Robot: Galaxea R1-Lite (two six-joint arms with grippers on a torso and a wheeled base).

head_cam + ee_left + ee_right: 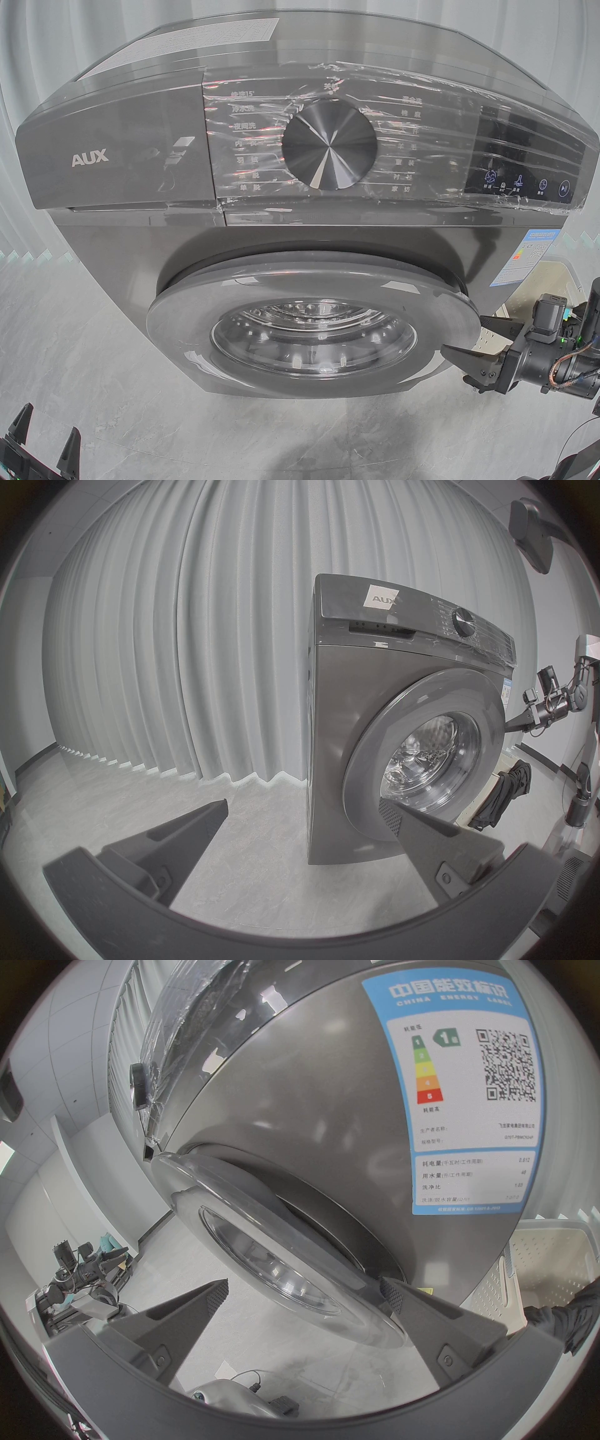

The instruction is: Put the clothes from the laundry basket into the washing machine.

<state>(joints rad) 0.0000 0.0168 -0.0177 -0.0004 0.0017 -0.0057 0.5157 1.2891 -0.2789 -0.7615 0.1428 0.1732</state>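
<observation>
The grey washing machine [300,206] stands in front of me, and its round glass door [312,331] looks closed. My right gripper [464,335] is open at the door's right rim, one finger on each side of the rim edge [350,1310]. The white laundry basket [550,1260] stands on the floor just right of the machine, with a dark garment [572,1319] hanging over its wall. From the left wrist view the same dark garment [503,792] drapes over the basket. My left gripper [50,420] hangs open and empty low on the left, away from the machine.
Pale curtains [187,667] run behind and to the left of the machine. Bare grey floor [125,387] spreads in front of it and to the left. My own left arm shows across in the right wrist view.
</observation>
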